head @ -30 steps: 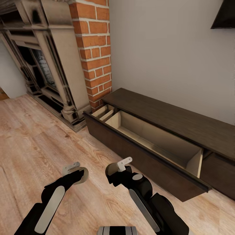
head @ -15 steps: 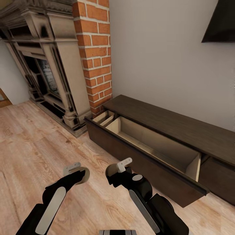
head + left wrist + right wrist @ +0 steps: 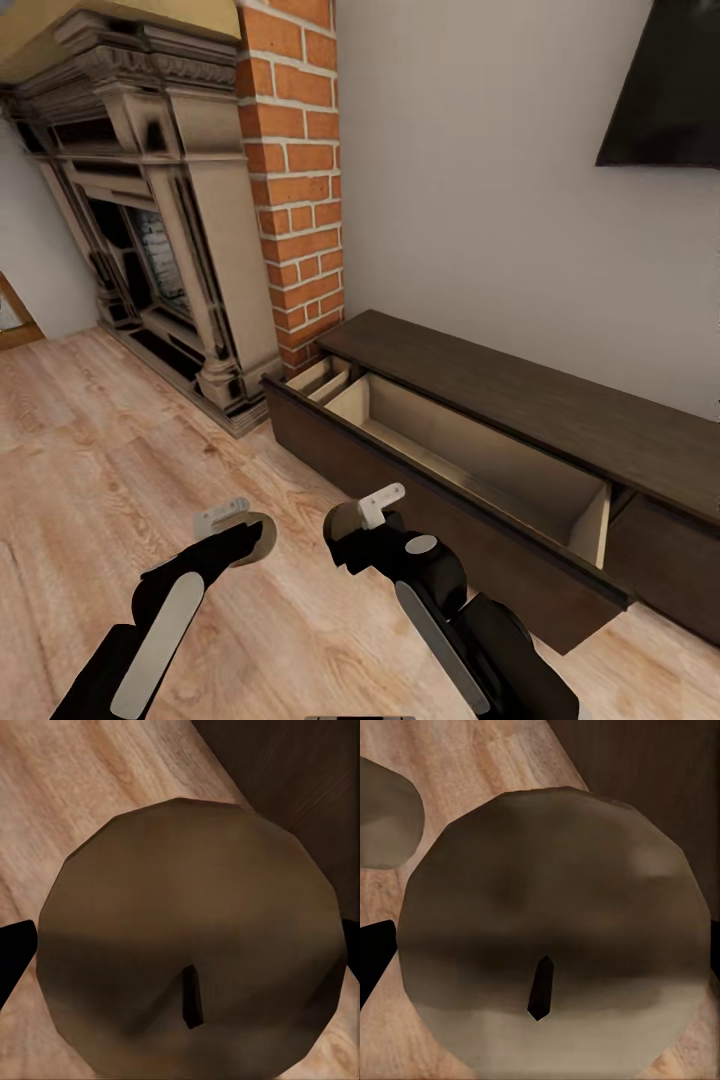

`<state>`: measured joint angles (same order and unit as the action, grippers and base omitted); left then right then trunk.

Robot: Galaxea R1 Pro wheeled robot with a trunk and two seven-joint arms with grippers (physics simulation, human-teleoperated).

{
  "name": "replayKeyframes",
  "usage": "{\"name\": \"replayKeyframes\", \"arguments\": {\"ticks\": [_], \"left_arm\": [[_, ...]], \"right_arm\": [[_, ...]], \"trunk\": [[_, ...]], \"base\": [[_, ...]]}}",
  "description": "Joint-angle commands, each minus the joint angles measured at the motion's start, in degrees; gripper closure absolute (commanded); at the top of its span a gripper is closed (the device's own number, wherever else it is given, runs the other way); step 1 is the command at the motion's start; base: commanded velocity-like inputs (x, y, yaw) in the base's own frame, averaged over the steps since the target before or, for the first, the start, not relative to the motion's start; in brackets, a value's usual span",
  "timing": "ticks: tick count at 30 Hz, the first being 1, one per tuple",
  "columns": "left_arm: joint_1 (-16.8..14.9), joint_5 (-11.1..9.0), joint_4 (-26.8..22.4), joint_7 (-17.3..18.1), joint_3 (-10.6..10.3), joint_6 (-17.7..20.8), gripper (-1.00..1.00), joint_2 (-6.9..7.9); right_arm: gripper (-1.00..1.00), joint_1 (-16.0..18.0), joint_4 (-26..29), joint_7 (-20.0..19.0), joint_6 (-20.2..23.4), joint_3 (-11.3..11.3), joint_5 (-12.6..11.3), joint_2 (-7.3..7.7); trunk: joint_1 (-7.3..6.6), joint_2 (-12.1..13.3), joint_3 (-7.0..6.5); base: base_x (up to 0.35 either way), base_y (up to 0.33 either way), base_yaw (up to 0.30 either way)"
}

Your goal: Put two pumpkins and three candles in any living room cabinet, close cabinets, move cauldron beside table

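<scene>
Two candles held | left gripper (image 3: 232, 530) clamps candle (image 3: 187, 960) | right gripper (image 3: 365, 520) clamps second candle (image 3: 555, 930) | cabinet (image 3: 520, 400) open

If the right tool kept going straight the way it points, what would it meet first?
Probably the floor: the right tool, shut on a candle, points at bare floor beside the cabinet's open drawer front. Depth is uncertain, so it might meet the drawer front first.
</scene>
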<state>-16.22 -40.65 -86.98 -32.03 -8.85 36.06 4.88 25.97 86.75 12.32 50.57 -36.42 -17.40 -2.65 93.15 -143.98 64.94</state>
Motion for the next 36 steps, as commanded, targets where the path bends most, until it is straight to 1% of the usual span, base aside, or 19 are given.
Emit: {"name": "replayKeyframes", "arguments": {"ticks": [1, 21, 25, 36], "left_arm": [[0.0, -0.6, -0.1, -0.6, -0.1, 0.1, 1.00, 0.05], [0.0, -0.2, 0.1, -1.0, -0.2, 0.1, 1.00, -0.02], [0.0, -0.1, 0.1, -1.1, -0.2, 0.1, 1.00, -0.33], [0.0, 0.0, 0.4, -1.2, -0.1, 0.1, 1.00, -0.55]], "right_arm": [[1.00, 0.0, 0.0, 0.6, 0.1, -0.1, -0.7, -0.01], [1.00, 0.0, 0.0, 0.6, 0.1, -0.1, -0.7, 0.00], [1.00, 0.0, 0.0, 0.6, 0.1, -0.1, -0.7, 0.01], [1.00, 0.0, 0.0, 0.6, 0.1, -0.1, -0.7, -0.02]], "trunk": [[-0.03, 0.0, -0.18], [-0.55, 0.3, -4.61], [-0.65, 0.3, -5.49], [-0.94, 0.5, -7.93]], "base": [[0.000, 0.000, 0.000], [0.000, 0.000, 0.000], [0.000, 0.000, 0.000], [0.000, 0.000, 0.000]]}}
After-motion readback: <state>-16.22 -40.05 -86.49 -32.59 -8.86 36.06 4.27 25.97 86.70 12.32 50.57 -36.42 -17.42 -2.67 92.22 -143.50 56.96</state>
